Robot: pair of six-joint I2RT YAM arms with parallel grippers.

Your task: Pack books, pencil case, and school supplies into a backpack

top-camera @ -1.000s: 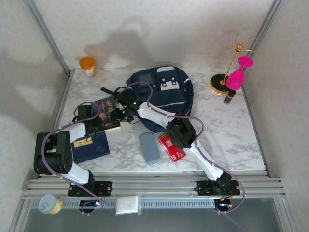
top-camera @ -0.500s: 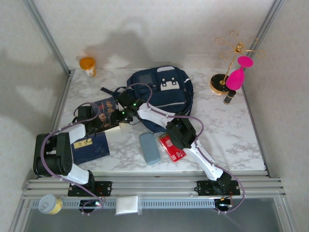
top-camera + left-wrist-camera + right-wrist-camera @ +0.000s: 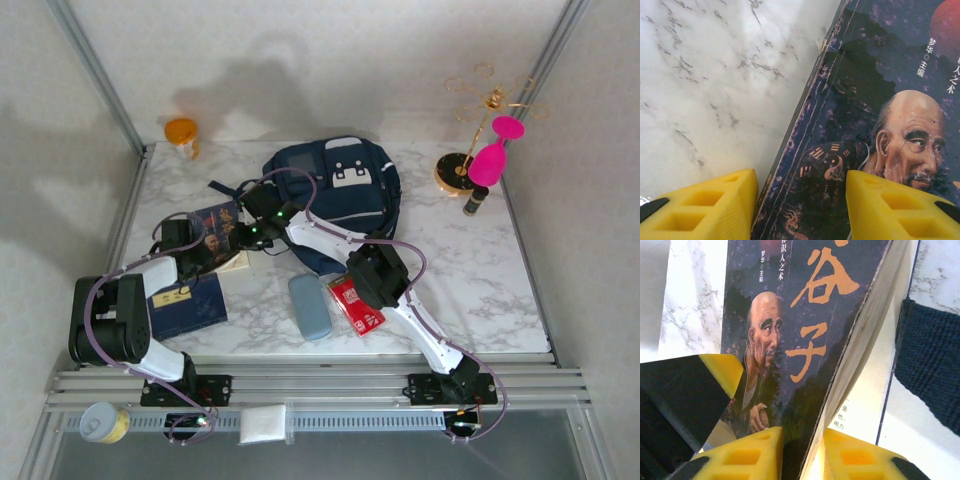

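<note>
- Target: navy book (image 3: 213,232), flat on the desk (image 3: 480,270) just left of the backpack (image 3: 345,185). Its long axis runs roughly along the backpack's left side.
- The right gripper (image 3: 802,440) is on the book's long edge facing the backpack. The jaws are drawn in to a narrow gap, with the cover edge and pages wedged between and both pads apparently touching. Pale printed pages show beneath the raised cover.
- The left gripper (image 3: 801,182) is at the edge facing away from the backpack. Its jaws stand apart, one finger over bare marble and the other over the cover, with the book's edge running between them. No clamp is visible.
- Judgement: the book must travel rightward into the backpack. The right arm sits between book and backpack, so it is the better-placed carrier.
- The top view gives the book-to-backpack layout, but the jaws are too small to read there. The wrist views give the bite.
- The pencil case (image 3: 310,306), red packet (image 3: 356,306) and blue book (image 3: 190,305) lie nearer the front than the backpack, not yet packed.
</note>
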